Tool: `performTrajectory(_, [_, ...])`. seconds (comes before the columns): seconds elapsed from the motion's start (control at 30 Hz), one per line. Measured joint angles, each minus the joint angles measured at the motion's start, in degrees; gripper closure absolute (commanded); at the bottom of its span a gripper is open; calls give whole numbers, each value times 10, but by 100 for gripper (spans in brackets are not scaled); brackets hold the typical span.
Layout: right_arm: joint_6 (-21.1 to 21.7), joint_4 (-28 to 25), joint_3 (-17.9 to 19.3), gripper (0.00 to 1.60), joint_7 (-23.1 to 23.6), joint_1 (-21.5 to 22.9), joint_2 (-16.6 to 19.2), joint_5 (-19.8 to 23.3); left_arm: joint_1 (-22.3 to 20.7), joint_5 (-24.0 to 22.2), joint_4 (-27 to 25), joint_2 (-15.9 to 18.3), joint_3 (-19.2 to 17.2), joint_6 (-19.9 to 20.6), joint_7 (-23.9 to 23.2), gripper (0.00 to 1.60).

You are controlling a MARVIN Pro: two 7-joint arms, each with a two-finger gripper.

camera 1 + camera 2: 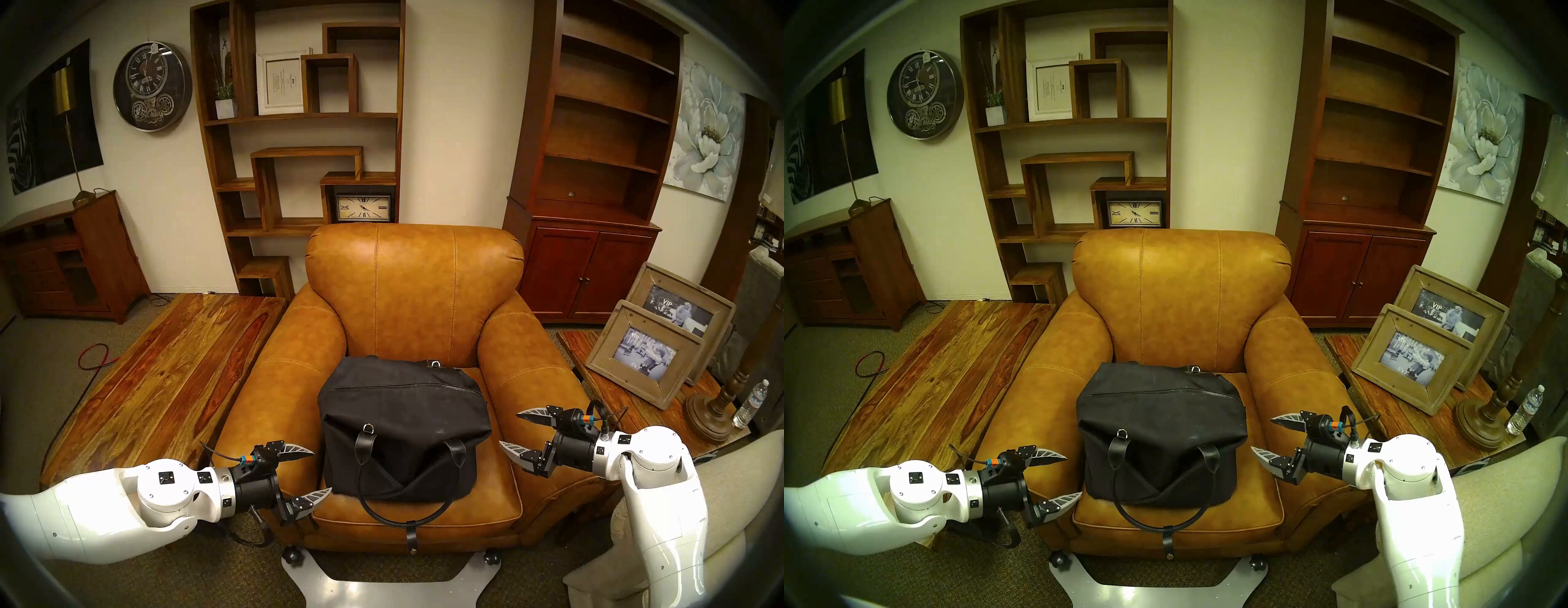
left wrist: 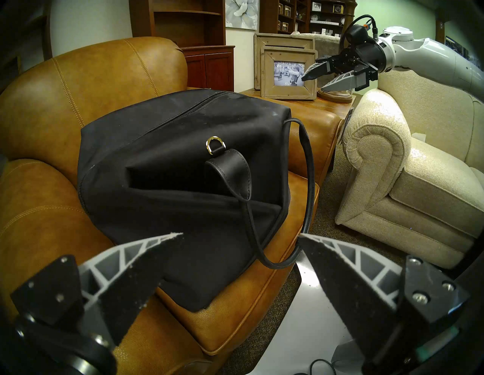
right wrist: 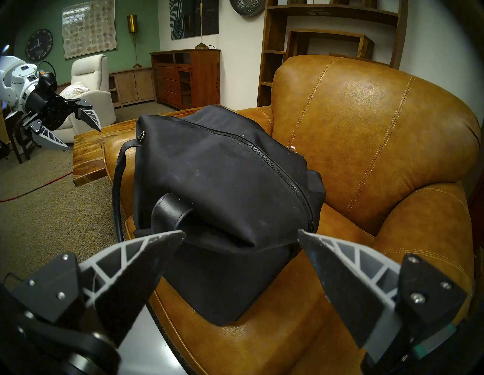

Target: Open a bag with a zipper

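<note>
A black canvas bag with black leather handles sits on the seat of a tan leather armchair. Its zipper runs shut across the top panel, also seen in the right wrist view and the left wrist view. My left gripper is open and empty just left of the bag, above the chair's arm. My right gripper is open and empty just right of the bag. Neither touches the bag.
A long wooden table stands left of the armchair. A side table on the right holds picture frames, a lamp base and a water bottle. A cream sofa is at my right. Shelves stand behind.
</note>
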Motion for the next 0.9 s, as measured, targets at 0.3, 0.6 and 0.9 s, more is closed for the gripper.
performTrajectory(0.3, [-17, 74, -19, 0, -25, 32, 25, -40, -1, 0, 0, 0, 2, 0, 1, 0])
performTrajectory(0.6, [-23, 104, -44, 0, -32, 80, 67, -42, -3, -1, 1, 1, 4, 0, 1, 0])
performTrajectory(0.9, [-36, 166, -100, 0, -46, 136, 91, -63, -4, -1, 1, 1, 6, 0, 2, 0])
